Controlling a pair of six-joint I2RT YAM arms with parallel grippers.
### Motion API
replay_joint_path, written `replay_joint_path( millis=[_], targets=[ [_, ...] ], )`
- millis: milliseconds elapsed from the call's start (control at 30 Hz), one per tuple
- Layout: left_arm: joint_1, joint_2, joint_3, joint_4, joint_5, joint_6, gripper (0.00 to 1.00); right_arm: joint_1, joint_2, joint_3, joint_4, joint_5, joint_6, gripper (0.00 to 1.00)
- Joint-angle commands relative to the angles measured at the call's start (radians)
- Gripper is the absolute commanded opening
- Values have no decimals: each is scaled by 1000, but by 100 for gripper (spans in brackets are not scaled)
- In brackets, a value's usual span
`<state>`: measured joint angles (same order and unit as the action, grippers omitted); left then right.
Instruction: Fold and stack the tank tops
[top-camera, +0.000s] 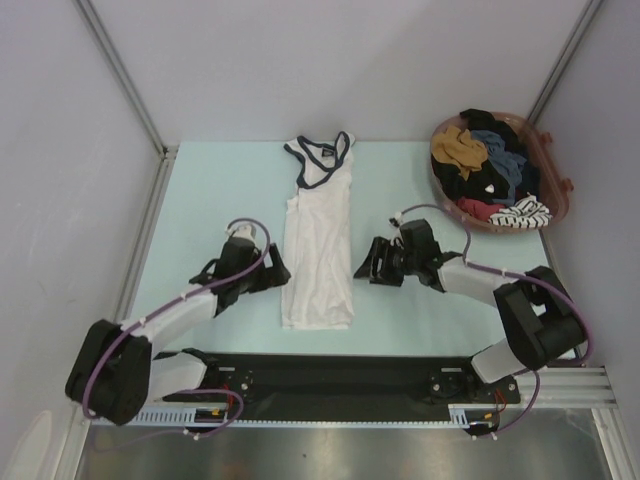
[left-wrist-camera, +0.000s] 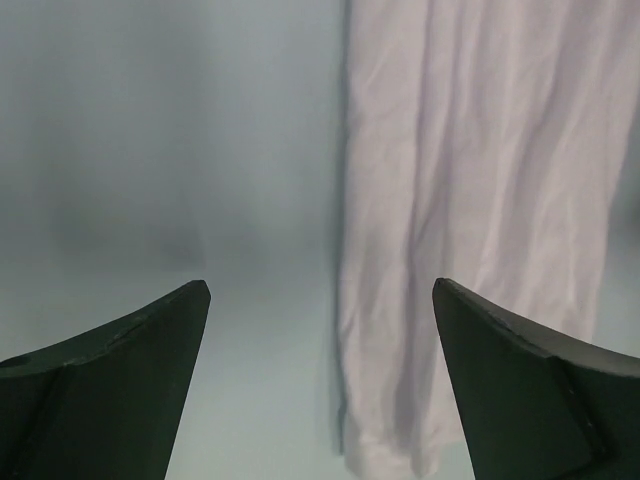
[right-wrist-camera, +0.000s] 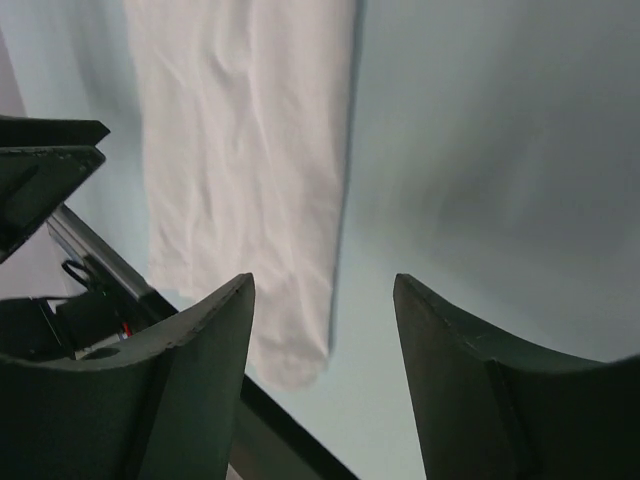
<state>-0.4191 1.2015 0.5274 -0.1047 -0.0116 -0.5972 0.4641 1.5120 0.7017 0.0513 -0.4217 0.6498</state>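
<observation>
Top external view shows us mid-task, between folds as we judge it. On the left, the left gripper (top-camera: 274, 270) sits low over the table (top-camera: 200, 200), just beside the white top (top-camera: 318, 240). Its jaws stand wide apart with nothing between them; its wrist view shows only bare table and the cloth's long edge.

The white top lies in the middle of the table as a narrow lengthwise strip. Its navy straps are at the far end and its hem is near the arm bases. The sides look already turned in, so we take the lengthwise fold as done and the crosswise fold as not yet done.

To its right, the right gripper (top-camera: 366, 262) also sits just beside the cloth, jaws partly open and holding nothing.

We judge the next move calls for both grippers to close in on the near hem corners. They should pinch every layer and carry the hem up toward the straps without letting the strip spread.

Far right stands a basket (top-camera: 560, 190) of jumbled clothes, with a grey-blue piece (top-camera: 500, 152) showing in it. That is probably the second top, yet to be taken out.

We count two grippers, one white top on the table, one basket and one grey-blue piece.
</observation>
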Motion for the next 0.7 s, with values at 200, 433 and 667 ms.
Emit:
replay_joint_path(
  millis=[200,433,667],
  targets=[
    [-30,-365,-259,-84,45,-113,100,160,-214,-197,2,113,126,68],
    [-53,-344,-328,29,137,-194,100,291,-184,-252,82,176,284,69],
    [-122,-240,-323,97,127,-239,100,334,-78,-258,197,172,347,65]
  ],
)
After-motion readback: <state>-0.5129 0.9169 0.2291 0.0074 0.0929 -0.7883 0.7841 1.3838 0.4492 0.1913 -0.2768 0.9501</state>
